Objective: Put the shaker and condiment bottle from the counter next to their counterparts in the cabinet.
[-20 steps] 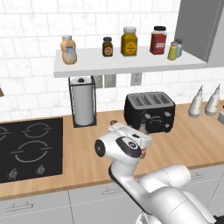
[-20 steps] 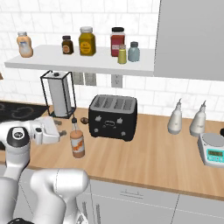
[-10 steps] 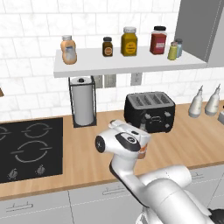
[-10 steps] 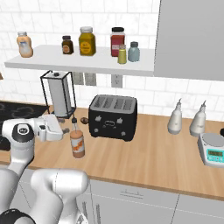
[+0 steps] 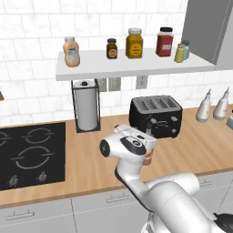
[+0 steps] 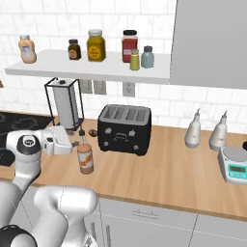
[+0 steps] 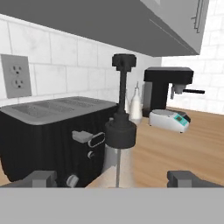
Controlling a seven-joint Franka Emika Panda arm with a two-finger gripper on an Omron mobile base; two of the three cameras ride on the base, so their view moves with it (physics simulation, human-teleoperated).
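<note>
- The gripper (image 7: 112, 177) is level with the condiment bottle (image 6: 86, 158), its jaws spread wide on either side of it; in the hand view a grey finger (image 7: 41, 178) shows at lower left and another at lower right, neither touching the bottle.
- The condiment bottle stands upright on the wooden counter (image 6: 164, 173), in front of the black toaster's (image 6: 124, 129) left end and well back from the counter's front edge. Its black spout top (image 7: 124, 61) rises straight up in the hand view.
- In the left base view the bottle (image 5: 147, 159) is mostly hidden behind the arm's wrist.
- The yellow-green shaker (image 6: 134, 60) already stands on the cabinet (image 6: 91, 72) shelf, just beside the pale blue shaker (image 6: 147, 57), near the shelf's right end by the grey panel (image 6: 212, 41).
- The squat peach bottle (image 6: 27, 49) stands alone at the shelf's left end.
- Between them, along the shelf: a small dark jar (image 6: 74, 49), a yellow jar (image 6: 96, 46) and a red jar (image 6: 129, 46).
- A paper towel holder (image 6: 65, 103) stands at the counter's back edge, left of the toaster.
- Two grey-white pointed bottles (image 6: 194, 132) stand toward the counter's right end, with a kitchen scale (image 6: 233, 166) just beyond them.
- A black cooktop (image 5: 29, 154) is set into the counter's left part.
- The hand view also shows a black coffee machine (image 7: 168, 89) at the counter's far right end.
</note>
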